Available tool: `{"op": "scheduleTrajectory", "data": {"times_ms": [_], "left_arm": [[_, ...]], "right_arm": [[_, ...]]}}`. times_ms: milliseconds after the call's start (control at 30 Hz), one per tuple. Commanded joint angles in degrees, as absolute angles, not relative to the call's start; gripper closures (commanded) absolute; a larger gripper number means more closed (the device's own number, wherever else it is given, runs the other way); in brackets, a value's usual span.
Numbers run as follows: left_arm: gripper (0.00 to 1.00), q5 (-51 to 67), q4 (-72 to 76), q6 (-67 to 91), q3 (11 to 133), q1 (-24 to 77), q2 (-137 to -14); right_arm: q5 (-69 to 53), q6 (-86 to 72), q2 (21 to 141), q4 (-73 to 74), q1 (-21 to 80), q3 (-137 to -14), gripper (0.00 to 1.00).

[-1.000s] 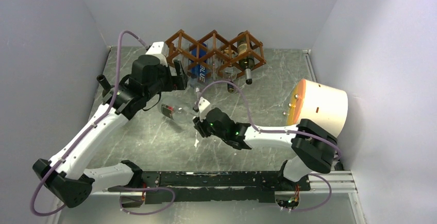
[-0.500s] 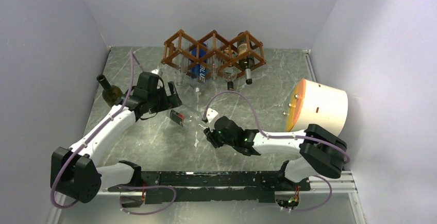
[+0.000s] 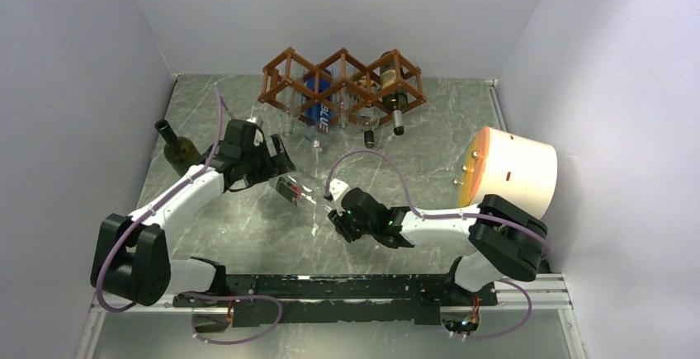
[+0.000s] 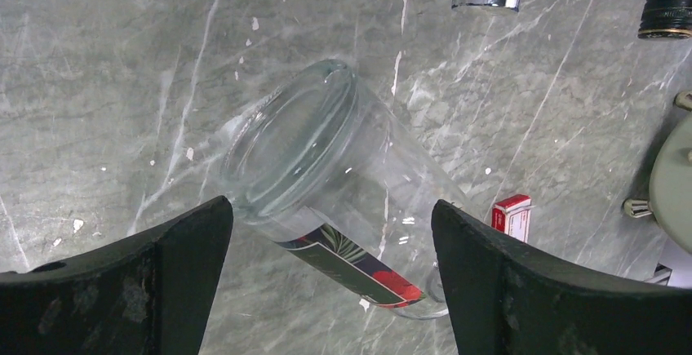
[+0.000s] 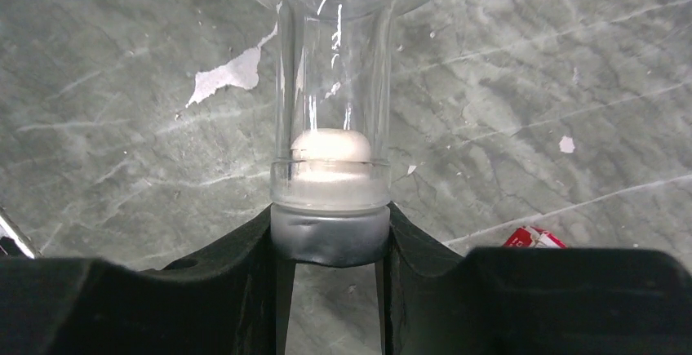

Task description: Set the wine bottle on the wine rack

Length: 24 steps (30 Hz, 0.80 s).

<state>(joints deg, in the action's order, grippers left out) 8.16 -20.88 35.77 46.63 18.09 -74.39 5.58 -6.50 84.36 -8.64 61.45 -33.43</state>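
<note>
A clear glass wine bottle (image 3: pixel 289 191) with a dark floral label lies slanted between my two grippers, over the marble table. My right gripper (image 3: pixel 332 210) is shut on the corked neck (image 5: pixel 330 159) of the bottle, its fingers (image 5: pixel 245 257) pressed on the grey foil collar. My left gripper (image 3: pixel 278 166) is open, its fingers (image 4: pixel 171 265) standing wide on either side of the bottle's base (image 4: pixel 294 147) without touching it. The reddish-brown wine rack (image 3: pixel 281 70) stands at the back, several bottles in its cells.
A dark green bottle (image 3: pixel 177 149) stands at the left wall. A white drum with an orange face (image 3: pixel 512 169) stands at the right. A small red box (image 4: pixel 512 215) lies near the bottle. Several bottle necks (image 3: pixel 398 121) stick out of the rack.
My left arm has drawn back from the rack and lowered its open jaws round the bottle's base. The right gripper has shifted the bottle slightly right and nearer.
</note>
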Motion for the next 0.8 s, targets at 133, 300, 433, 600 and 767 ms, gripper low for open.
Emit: {"op": "scheduleTrajectory", "data": {"times_ms": [133,300,433,600,767], "left_arm": [[0.05,7.83,-17.15,36.6,47.63,17.67,-75.83],[0.05,7.94,-17.69,36.58,48.73,17.67,-78.04],[0.05,7.84,-18.58,36.22,48.85,17.66,-78.73],[0.05,9.03,-18.74,36.13,48.4,17.65,-79.1],[0.05,10.25,-18.59,36.38,47.82,17.67,-79.25]], "right_arm": [[0.39,-6.81,85.85,-6.63,59.59,-36.63,0.82],[-1.18,-6.46,87.34,-4.7,58.71,-38.46,0.65],[-2.99,-5.55,89.48,-3.01,58.4,-41.07,0.54],[-3.08,-5.26,93.75,-0.65,58.19,-44.97,0.52],[-3.01,-4.91,97.65,0.8,58.12,-49.42,0.51]]}}
